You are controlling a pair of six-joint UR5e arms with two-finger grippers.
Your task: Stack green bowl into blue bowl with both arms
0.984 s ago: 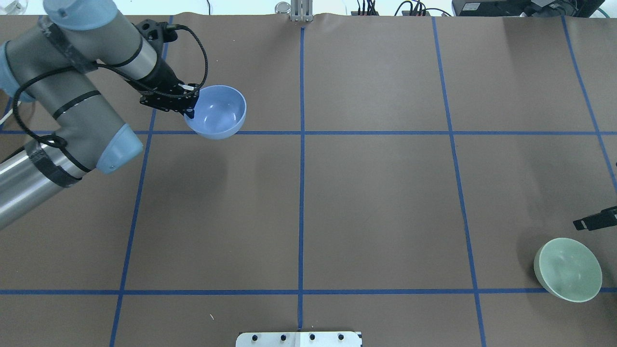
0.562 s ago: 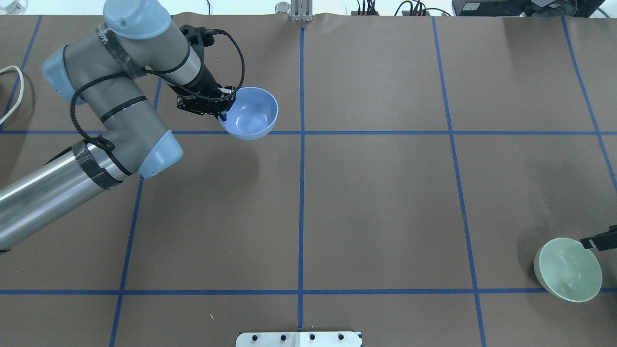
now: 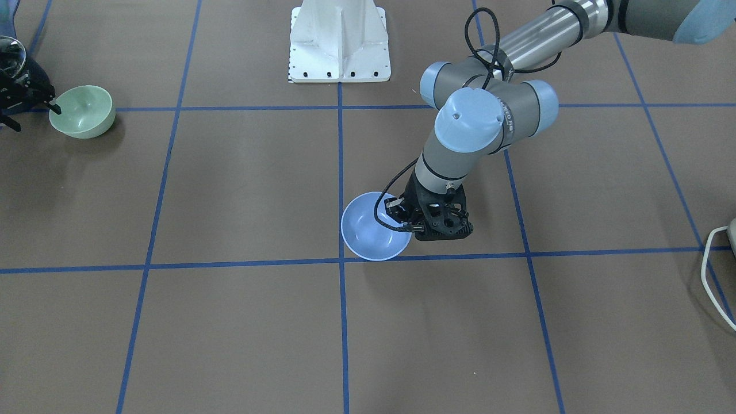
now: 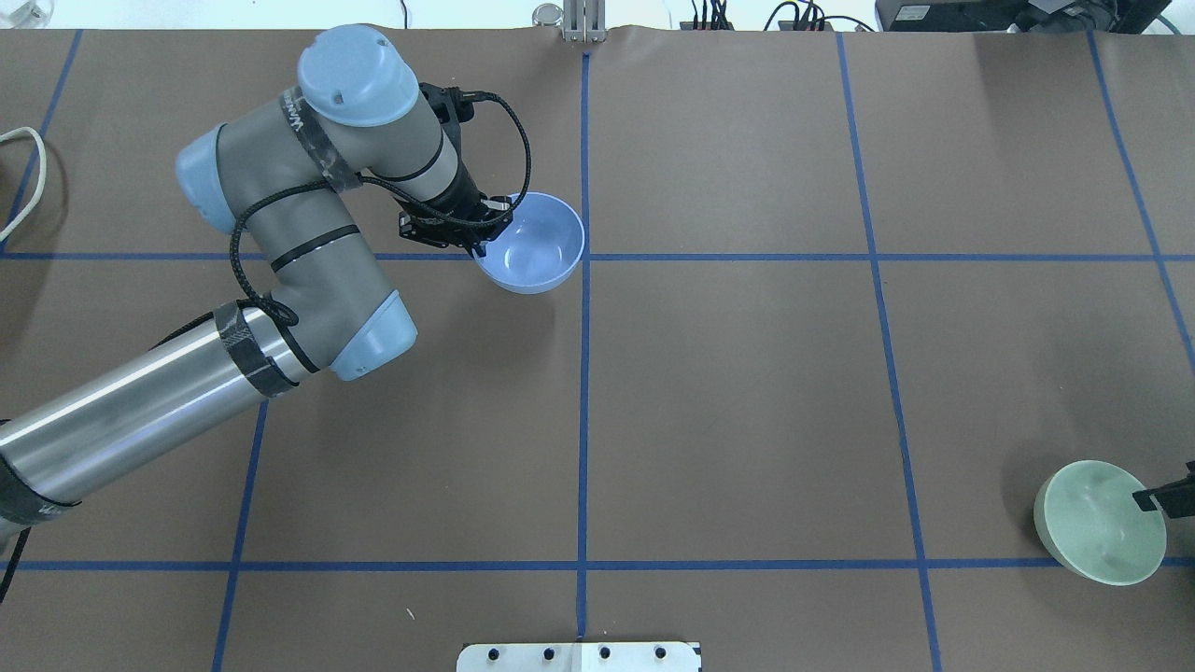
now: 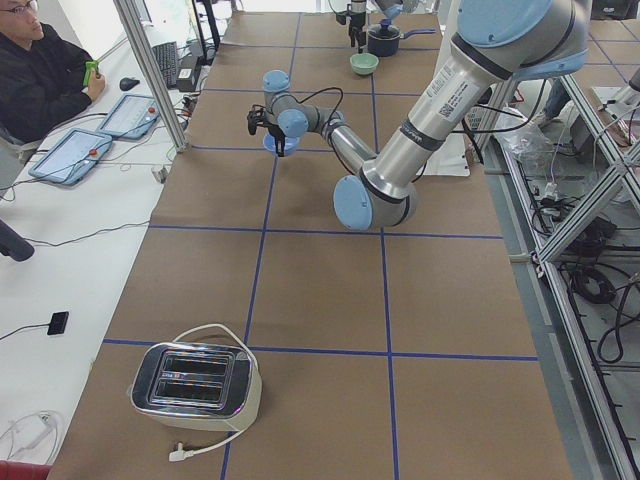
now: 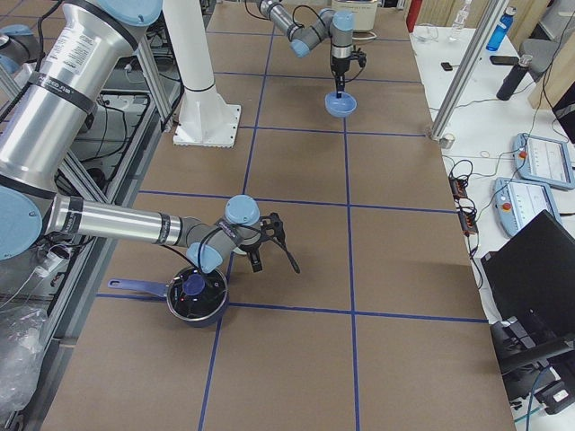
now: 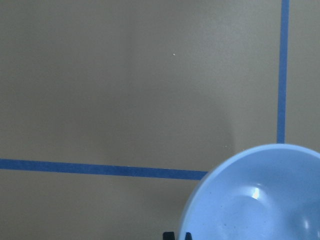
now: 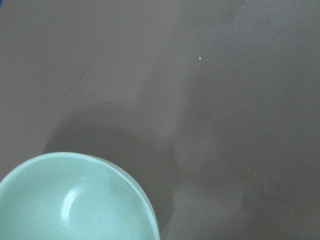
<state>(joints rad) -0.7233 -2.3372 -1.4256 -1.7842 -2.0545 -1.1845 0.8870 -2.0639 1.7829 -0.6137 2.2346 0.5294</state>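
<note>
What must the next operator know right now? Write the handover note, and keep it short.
Left gripper: jaws shut on the blue bowl at its rim. The bowl is upright near the table's centre line and apparently raised off the mat.
Right gripper: jaws open beside the rim of the green bowl, not gripping it. The green bowl sits upright on the table at the robot's far right.
Done: blue bowl grasped.
Left: set the blue bowl down, grasp the green bowl, carry it over and lower it into the blue bowl.
</note>
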